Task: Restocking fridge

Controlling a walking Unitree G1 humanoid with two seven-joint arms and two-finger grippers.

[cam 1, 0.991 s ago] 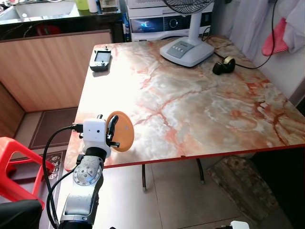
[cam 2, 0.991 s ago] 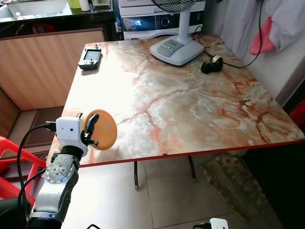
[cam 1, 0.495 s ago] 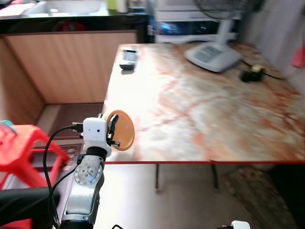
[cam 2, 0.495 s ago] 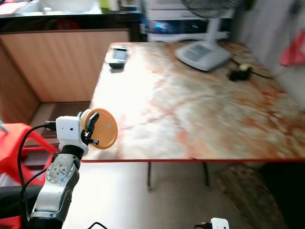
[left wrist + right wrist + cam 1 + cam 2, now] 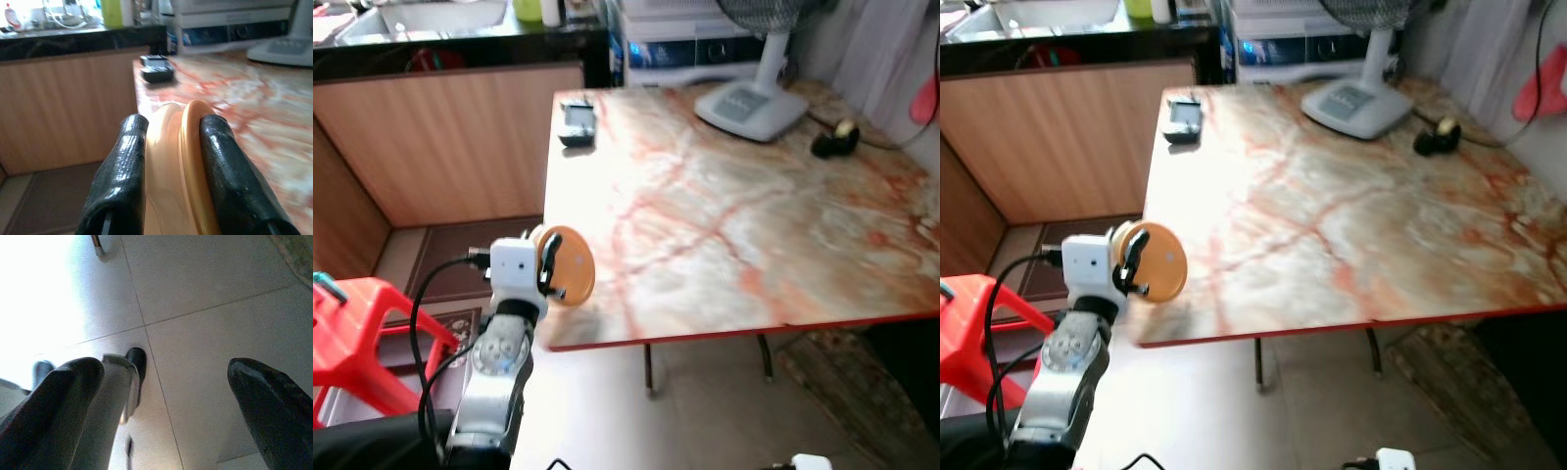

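My left gripper [image 5: 551,266] is shut on a flat round orange container [image 5: 574,266], held on edge just off the near left corner of the marble-patterned table [image 5: 754,215]. In the left wrist view the two black fingers [image 5: 122,171] clamp the orange container [image 5: 176,171] on both sides. My right gripper [image 5: 166,396] hangs low over the tiled floor, its fingers wide apart with nothing between them.
On the table stand a white fan base [image 5: 749,103], a roll of tape [image 5: 835,137] with a cable, and a small dark device [image 5: 576,122]. A red plastic stool [image 5: 362,323] is at my left. A wooden counter front [image 5: 440,147] rises behind.
The whole view has shifted as the camera moved. The left gripper keeps the orange container in the same hold near the table corner.
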